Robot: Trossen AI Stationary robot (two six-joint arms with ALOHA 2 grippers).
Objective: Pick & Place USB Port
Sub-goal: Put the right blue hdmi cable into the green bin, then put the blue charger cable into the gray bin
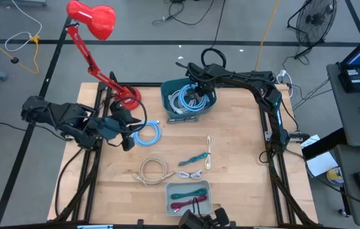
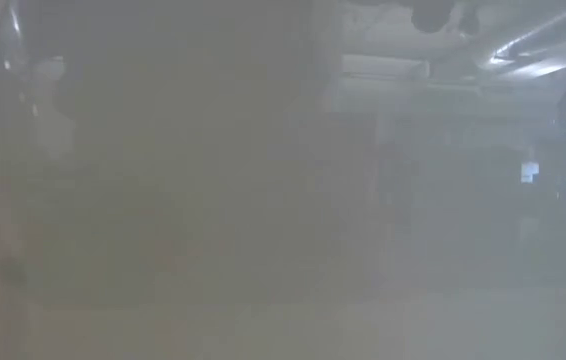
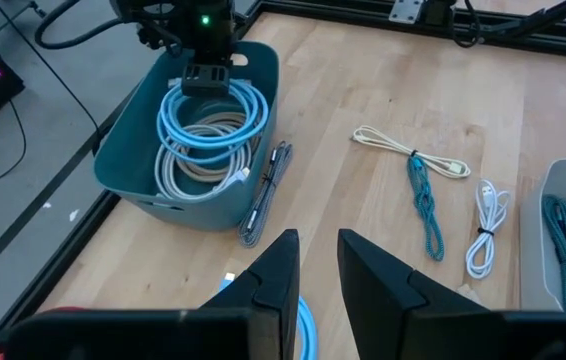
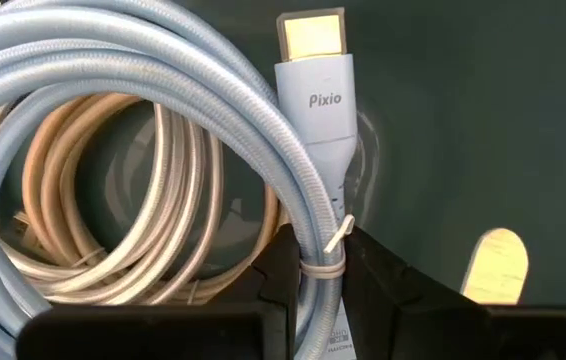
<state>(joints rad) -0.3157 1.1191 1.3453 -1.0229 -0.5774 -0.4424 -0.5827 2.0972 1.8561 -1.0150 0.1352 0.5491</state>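
- The right gripper (image 1: 196,89) reached down into the teal bin (image 1: 169,105) at about twelve o'clock on the table, its fingers (image 4: 278,290) pinching the light-blue coiled cable (image 4: 133,90) right at the zip tie below the plug marked "Pixio" (image 4: 315,95) — a sensible spot, since the tie keeps the loops bundled.
- That cable lay inside the bin on top of a beige coil (image 3: 198,165), so it was probably gripped high for a clean lift or release.
- The left gripper (image 3: 313,265) hovered near nine o'clock, fingers slightly apart and holding nothing, above another blue coil (image 1: 149,133) on the wood — likely waiting its turn.
- Loose cables lay near the middle of the table: a cream one (image 1: 209,151), a teal braided one (image 1: 193,158), a white one (image 1: 191,173) and, to their left, a beige coil (image 1: 153,170).
- A grey tray (image 1: 170,189) at six o'clock held teal and red cables — apparently the sorted lot.
- The low view showed nothing usable.
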